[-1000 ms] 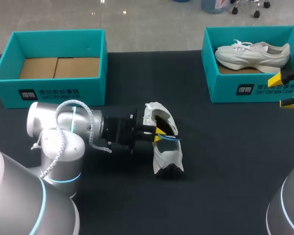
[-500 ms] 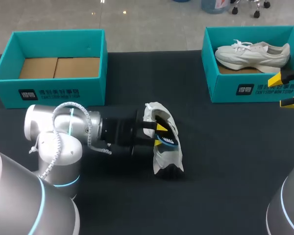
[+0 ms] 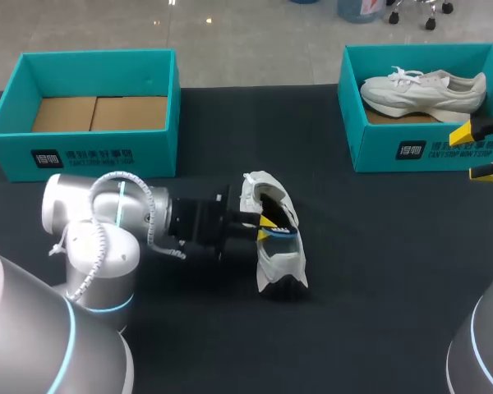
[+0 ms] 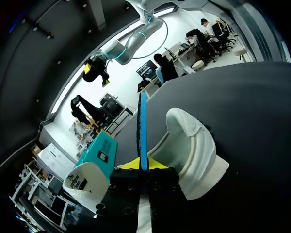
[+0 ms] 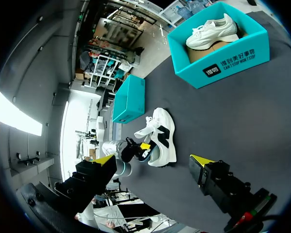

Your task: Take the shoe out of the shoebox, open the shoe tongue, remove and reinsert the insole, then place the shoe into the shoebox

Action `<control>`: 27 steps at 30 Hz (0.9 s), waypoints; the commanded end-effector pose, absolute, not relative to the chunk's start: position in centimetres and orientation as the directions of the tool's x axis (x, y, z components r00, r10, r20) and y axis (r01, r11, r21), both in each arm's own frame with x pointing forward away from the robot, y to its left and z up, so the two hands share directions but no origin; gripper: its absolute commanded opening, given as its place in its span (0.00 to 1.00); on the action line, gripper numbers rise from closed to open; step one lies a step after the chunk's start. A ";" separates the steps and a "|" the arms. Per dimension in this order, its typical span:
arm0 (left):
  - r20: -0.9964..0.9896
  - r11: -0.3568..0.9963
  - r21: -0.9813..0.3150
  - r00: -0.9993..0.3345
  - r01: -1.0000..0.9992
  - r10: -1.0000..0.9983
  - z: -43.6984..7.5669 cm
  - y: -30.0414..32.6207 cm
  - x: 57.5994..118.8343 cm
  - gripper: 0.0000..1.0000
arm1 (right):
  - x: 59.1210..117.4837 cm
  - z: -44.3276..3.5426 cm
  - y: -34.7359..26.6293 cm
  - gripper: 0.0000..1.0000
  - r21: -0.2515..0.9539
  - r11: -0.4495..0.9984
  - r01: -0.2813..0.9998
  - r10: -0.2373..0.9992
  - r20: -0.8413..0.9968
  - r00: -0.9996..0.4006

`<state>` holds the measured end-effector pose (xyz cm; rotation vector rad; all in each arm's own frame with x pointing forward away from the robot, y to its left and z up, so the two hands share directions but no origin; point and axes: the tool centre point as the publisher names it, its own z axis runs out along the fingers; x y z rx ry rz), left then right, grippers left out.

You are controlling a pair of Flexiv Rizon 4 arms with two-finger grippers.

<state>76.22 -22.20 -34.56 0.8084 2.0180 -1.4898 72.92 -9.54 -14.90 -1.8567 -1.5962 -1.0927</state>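
Note:
A white shoe with black trim lies on its side in the middle of the dark table, also seen in the right wrist view. My left gripper reaches into its opening from the left, shut on the blue insole. In the left wrist view the insole stands edge-on, pinched between the yellow tips of my left gripper, with the shoe's white heel beside it. My right gripper hangs open and holds nothing at the right edge, in front of the right shoebox; the right wrist view shows this gripper with its fingers wide apart.
A teal shoebox with a bare cardboard floor stands at the back left. Another teal shoebox at the back right holds a second white shoe. Dark table surface lies between the shoe and my right arm.
Half a second ago the left gripper's fingers stood apart inside the shoe; now they have closed on the blue insole again. The shoe and the right arm have not moved.

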 end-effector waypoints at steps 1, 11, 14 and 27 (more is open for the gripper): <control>-0.691 0.240 -0.662 -0.702 0.710 0.170 -35.1 -22.9 77.0 0.00 | 72.9 -14.9 -9.6 1.00 0.151 -0.224 0.963 0.602 0.798 0.015; -0.706 0.229 -0.660 -0.695 0.716 0.138 -33.4 -22.4 76.1 0.44 | 72.9 -14.9 -9.6 1.00 0.151 -0.224 0.963 0.602 0.798 0.015; -0.716 0.219 -0.653 -0.685 0.725 0.136 -32.7 -22.2 75.6 0.21 | 72.9 -14.9 -9.6 1.00 0.151 -0.224 0.963 0.602 0.798 0.015; -0.706 0.220 -0.654 -0.688 0.724 0.167 -34.1 -22.8 75.6 0.00 | 72.9 -14.9 -9.6 1.00 0.151 -0.224 0.963 0.602 0.798 0.015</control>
